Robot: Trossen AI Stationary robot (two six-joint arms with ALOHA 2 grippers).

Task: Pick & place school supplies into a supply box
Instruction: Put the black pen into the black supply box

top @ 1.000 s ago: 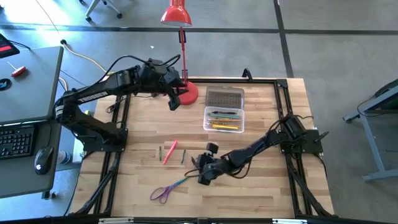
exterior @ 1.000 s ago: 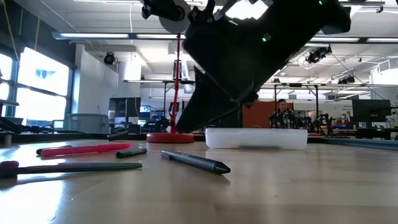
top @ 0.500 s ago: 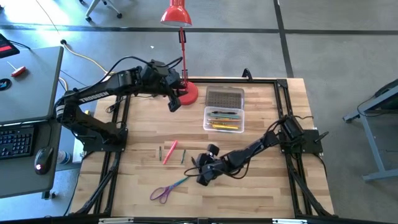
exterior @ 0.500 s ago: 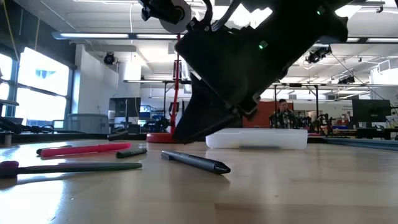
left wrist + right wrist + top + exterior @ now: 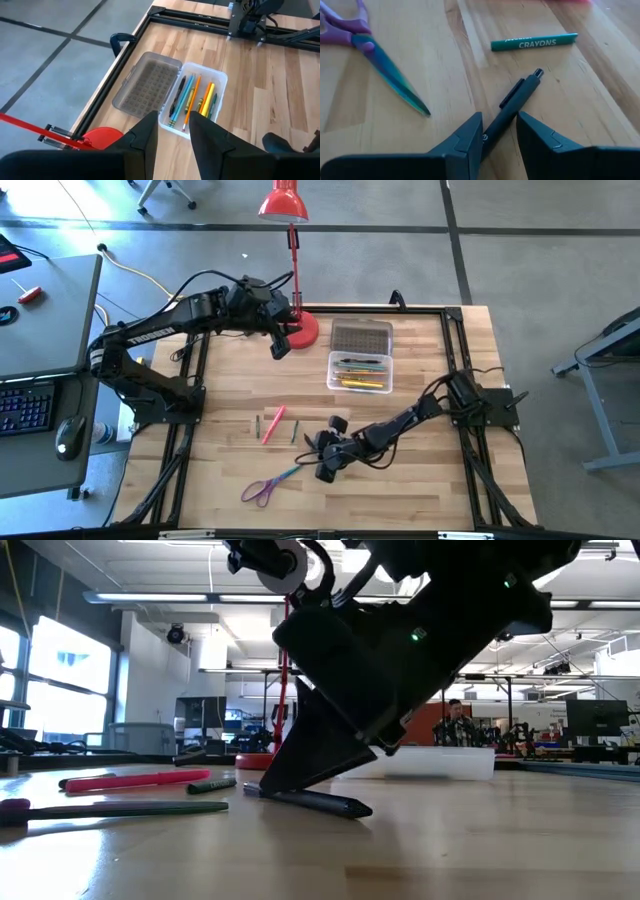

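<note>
- Left gripper [image 5: 280, 346] was parked high at about 11 o'clock on the table, right by the red lamp base [image 5: 300, 333]. Its fingers stood a little apart with nothing between them, so it was just waiting.
- Down the left side sat the leftovers: purple-handled scissors [image 5: 266, 486] at roughly 7 o'clock, and a pink marker [image 5: 273, 424] plus a green crayon [image 5: 534, 42] nearer the middle.
- Right gripper [image 5: 499, 131] was the one working, down at 6 o'clock with its tips at the wood. Its fingers straddled the dark pen [image 5: 512, 104], spread either side of the barrel and not clamped yet.
- My take on doing it well: the pen lay angled between the fingers, so I'd have squared the wrist to the barrel first, then closed slowly so it didn't roll or squirt out sideways.
- Also, I'd have lifted straight up before swinging, since the scissors blade lay nearby.
- Supply box [image 5: 361, 370] was open at about 1 o'clock, pencils already inside, its bumpy lid [image 5: 361, 336] folded back behind it. Dropping the pen lengthwise would fit best.
</note>
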